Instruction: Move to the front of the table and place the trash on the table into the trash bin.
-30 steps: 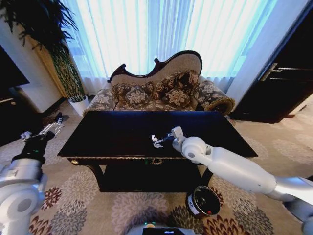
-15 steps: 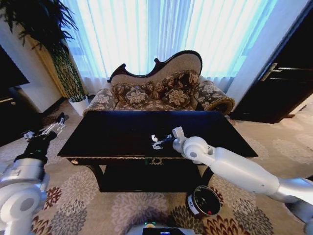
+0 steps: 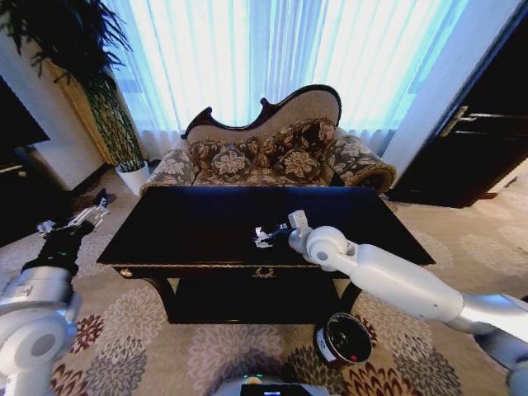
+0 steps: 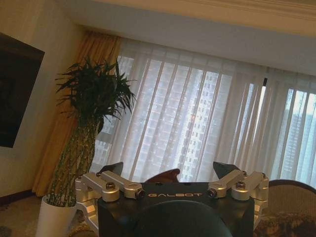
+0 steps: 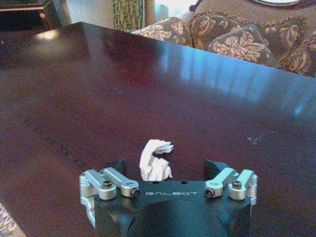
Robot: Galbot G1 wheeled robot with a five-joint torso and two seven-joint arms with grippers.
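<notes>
A crumpled white paper scrap [image 3: 261, 240] [image 5: 155, 160] lies on the glossy dark table [image 3: 198, 227] near its front edge. My right gripper [image 3: 265, 236] [image 5: 168, 169] reaches over the tabletop and stands open, with the scrap between its fingers [image 5: 117, 167] close to the palm. The jaws are well apart and do not touch the paper. The round dark trash bin [image 3: 342, 339] stands on the carpet below the table's front right, under my right arm. My left gripper [image 3: 80, 218] [image 4: 169, 172] is open and held up off the table's left end.
A patterned sofa [image 3: 272, 153] stands right behind the table. A potted plant [image 3: 124, 140] is at the back left and a dark door [image 3: 487, 140] at the right. Patterned carpet [image 3: 140, 330] surrounds the table.
My right arm has edged slightly farther over the table towards the scrap. The scrap has not moved. My left gripper wavered a little in place.
</notes>
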